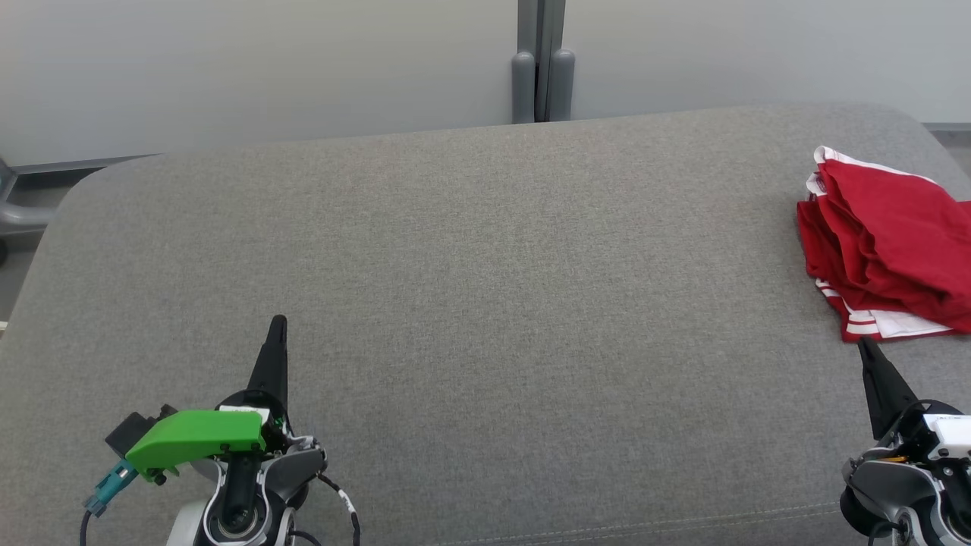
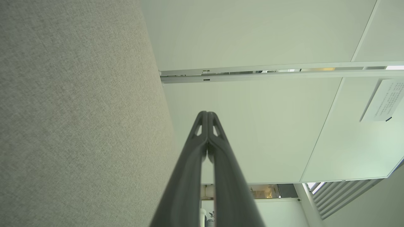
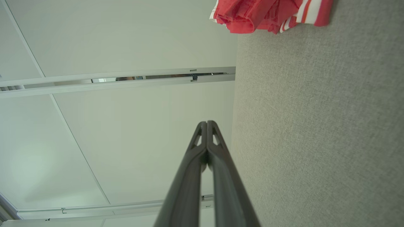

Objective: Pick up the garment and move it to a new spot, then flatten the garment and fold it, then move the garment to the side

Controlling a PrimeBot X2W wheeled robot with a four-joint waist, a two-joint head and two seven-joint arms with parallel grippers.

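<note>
Head view: red garment (image 1: 887, 243) bunched at the surface's (image 1: 485, 265) right edge, just beyond the right pincer (image 1: 865, 345); left pincer (image 1: 278, 326) well apart. Left wrist view: pincer pressed together, empty. Right wrist view: likewise; a nudge could push the garment off.

The head camera sits high and looks forward and down over the grey cushion (image 1: 485, 288), taking in almost its whole width, with the pale wall (image 1: 227, 68) behind. The left wrist camera lies low, close above the cushion, sighting along the left gripper (image 2: 207, 113) towards that wall. It is rolled, so the cushion runs down its left side. The right wrist camera mirrors it, looking along the right gripper (image 3: 206, 122) with the cushion on its right. Both wrist views take in the wall's horizontal rail (image 2: 268, 74). The head and right wrist views share the red garment (image 1: 887, 235).
</note>
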